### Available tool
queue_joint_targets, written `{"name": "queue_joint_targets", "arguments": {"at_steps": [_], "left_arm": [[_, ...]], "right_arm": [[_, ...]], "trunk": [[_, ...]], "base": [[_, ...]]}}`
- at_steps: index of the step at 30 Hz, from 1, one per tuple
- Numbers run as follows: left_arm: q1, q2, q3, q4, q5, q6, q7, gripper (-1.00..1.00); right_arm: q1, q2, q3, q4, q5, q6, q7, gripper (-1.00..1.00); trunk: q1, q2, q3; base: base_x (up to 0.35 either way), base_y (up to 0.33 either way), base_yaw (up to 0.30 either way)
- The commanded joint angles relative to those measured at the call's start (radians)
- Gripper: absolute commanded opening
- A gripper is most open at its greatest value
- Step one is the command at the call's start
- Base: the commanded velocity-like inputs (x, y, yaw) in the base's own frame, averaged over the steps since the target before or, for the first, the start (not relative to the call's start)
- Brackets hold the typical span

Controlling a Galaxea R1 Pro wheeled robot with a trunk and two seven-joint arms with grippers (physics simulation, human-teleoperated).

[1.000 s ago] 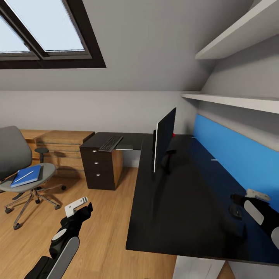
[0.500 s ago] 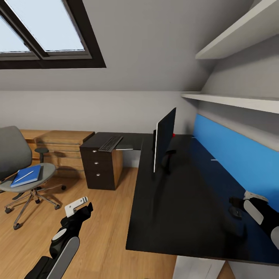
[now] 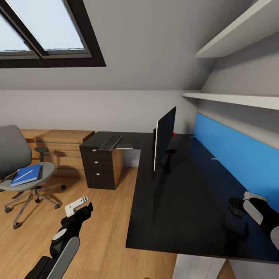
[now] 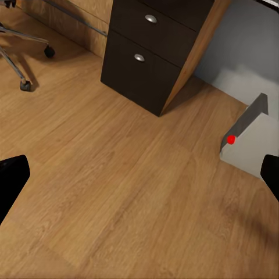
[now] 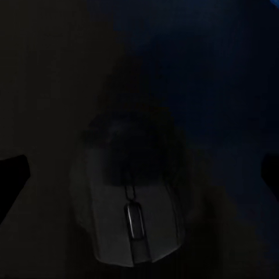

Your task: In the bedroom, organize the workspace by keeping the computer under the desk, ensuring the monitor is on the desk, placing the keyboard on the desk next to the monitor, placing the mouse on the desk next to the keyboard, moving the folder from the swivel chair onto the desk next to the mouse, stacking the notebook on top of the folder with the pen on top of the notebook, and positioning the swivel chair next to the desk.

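Observation:
On the long black desk (image 3: 182, 201) my right gripper (image 3: 235, 206) hovers low and open, with the dark mouse (image 5: 131, 215) lying between its fingertips and not touching them. The monitor (image 3: 164, 136) stands edge-on at the desk's middle. The dark keyboard (image 3: 110, 143) lies on the desk's far left wing, with a thin pale book beside it that may be the notebook (image 3: 124, 147). Far left, the grey swivel chair (image 3: 15, 155) carries the blue folder (image 3: 26, 175) with the white pen (image 3: 24, 176) on it. My left gripper (image 3: 82, 211) hangs open over the wood floor. The computer (image 4: 245, 123) shows its red light.
A dark drawer unit (image 3: 99, 166) stands under the desk's left wing, and a low light-wood shelf unit (image 3: 64, 145) runs along the back wall. White wall shelves (image 3: 232, 101) overhang the blue back panel (image 3: 232, 155). Open floor lies between chair and desk.
My right gripper has sunk a little and shifted slightly toward me, down over the mouse. The left arm, chair and desk items have not moved.

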Motion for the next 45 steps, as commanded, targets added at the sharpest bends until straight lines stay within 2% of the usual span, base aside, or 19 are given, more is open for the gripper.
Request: {"name": "queue_joint_targets", "arguments": {"at_steps": [1,18,26,29,37,38,45], "left_arm": [[-0.001,0.001,-0.002,-0.002,0.005,0.003,0.008,1.0],[-0.001,0.001,-0.002,-0.002,0.005,0.003,0.008,1.0],[-0.001,0.001,-0.002,-0.002,0.005,0.003,0.008,1.0],[-0.001,0.001,-0.002,-0.002,0.005,0.003,0.008,1.0],[-0.001,0.001,-0.002,-0.002,0.005,0.003,0.008,1.0],[-0.001,0.001,-0.002,-0.002,0.005,0.003,0.008,1.0],[-0.001,0.001,-0.002,-0.002,0.005,0.003,0.008,1.0]], "right_arm": [[-0.001,-0.002,0.008,-0.002,-0.01,0.003,-0.009,1.0],[-0.001,-0.002,0.008,-0.003,-0.009,0.002,-0.008,1.0],[-0.001,-0.001,0.008,-0.004,-0.009,0.002,-0.008,1.0],[-0.001,-0.001,0.008,-0.004,-0.009,0.001,-0.008,1.0],[-0.001,-0.001,0.008,-0.004,-0.009,0.001,-0.008,1.0],[-0.001,-0.001,0.008,-0.004,-0.009,0.001,-0.008,-1.0],[-0.001,0.0,0.01,-0.006,-0.007,0.001,-0.008,-1.0]], "trunk": [[0.004,-0.008,-0.004],[0.069,-0.127,-0.058],[0.069,-0.127,-0.058],[0.081,-0.148,-0.067],[0.081,-0.148,-0.067],[0.081,-0.148,-0.067],[0.081,-0.148,-0.067]], "base": [[0.0,0.0,0.0],[0.0,0.0,0.0],[0.0,0.0,0.0],[0.0,0.0,0.0],[0.0,0.0,0.0],[0.0,0.0,0.0],[0.0,0.0,0.0]]}}
